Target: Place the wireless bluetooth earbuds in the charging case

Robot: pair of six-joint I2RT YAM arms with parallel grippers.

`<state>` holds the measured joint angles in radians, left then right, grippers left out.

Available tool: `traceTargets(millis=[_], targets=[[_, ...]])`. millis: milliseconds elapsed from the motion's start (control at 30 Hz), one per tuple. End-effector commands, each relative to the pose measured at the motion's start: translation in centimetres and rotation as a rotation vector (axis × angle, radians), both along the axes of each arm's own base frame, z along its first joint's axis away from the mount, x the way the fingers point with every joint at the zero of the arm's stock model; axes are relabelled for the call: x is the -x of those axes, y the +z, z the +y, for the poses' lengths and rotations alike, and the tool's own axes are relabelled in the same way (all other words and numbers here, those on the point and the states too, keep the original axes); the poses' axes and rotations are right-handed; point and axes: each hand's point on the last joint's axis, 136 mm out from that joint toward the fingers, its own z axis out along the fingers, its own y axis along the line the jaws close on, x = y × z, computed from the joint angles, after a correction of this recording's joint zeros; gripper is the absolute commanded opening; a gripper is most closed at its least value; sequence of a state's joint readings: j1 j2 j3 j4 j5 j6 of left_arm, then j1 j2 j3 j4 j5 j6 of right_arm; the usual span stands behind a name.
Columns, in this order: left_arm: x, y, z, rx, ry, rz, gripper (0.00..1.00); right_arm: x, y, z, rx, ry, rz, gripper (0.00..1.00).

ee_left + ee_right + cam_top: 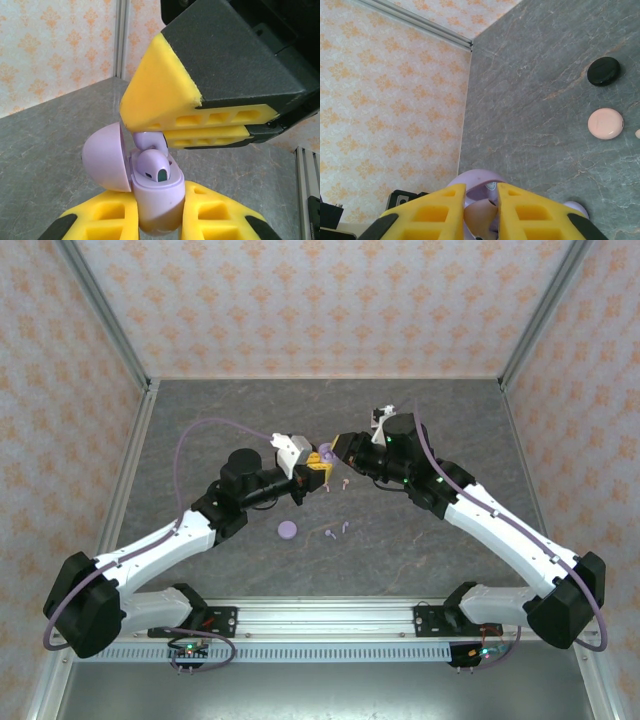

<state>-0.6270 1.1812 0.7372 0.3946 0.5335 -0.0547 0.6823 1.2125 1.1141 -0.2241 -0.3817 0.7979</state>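
- The left gripper (159, 212) clamps its yellow fingers narrowly on the lavender charging case (156, 197), held above the middle of the table (440, 420)
- The case stands upright, mouth facing up, its lid (105, 157) swung open to one side
- One lavender earbud (156, 169) sits in a well, rounded head up, stem hidden below
- The right gripper (147, 131) pinches a second lavender earbud (149, 141) just above the open mouth; its stem is hidden between the fingers, so its long axis is unclear
- Nearer on the table lie a closed lavender case (288, 530) and, just right of it, loose earbuds (330, 534)
- A black case (603, 71) and a pink case (605, 123) lie apart on the table
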Motion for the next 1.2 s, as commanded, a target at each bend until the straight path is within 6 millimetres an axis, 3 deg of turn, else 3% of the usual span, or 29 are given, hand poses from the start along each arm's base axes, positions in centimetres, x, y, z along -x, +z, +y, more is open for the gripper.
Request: traceTargets(millis=[0,133,167,367,500,600,733,967,1167], targets=[[-0.3,2.7,-0.1,0.049,0.014,-0.065,0.00,0.4,0.1,-0.4,0.020,0.000,-0.025,0.22],[-0.2,2.8,-0.2,0.048,0.010,-0.066,0.00,0.3,0.6,-0.7,0.043,-0.002,-0.052,0.28],[-0.2,2.7,-0.2,0.048,0.009,-0.065,0.00,0.7,1.8,-1.1,0.034,0.000,-0.082,0.30],[0.3,3.2,0.0,0.069,0.001,-0.075,0.00,1.1,4.1,-2.0,0.108,0.025,-0.184,0.48],[0.9,3.8,0.2,0.085,-0.013,-0.089,0.00,1.5,6.0,-3.2,0.154,0.075,-0.285,0.65],[1.9,4.8,0.2,0.118,-0.049,-0.111,0.00,2.0,6.5,-3.6,0.167,0.138,-0.330,0.77],[4.4,7.1,-0.3,0.161,-0.178,-0.147,0.00,3.4,7.1,-2.8,0.090,0.285,-0.376,0.89],[7.2,9.2,-0.6,0.165,-0.308,-0.172,0.00,7.5,9.3,-0.1,-0.129,0.560,-0.449,0.95],[7.4,9.6,-0.6,0.170,-0.314,-0.175,0.00,9.0,9.0,0.5,-0.138,0.635,-0.440,0.94]])
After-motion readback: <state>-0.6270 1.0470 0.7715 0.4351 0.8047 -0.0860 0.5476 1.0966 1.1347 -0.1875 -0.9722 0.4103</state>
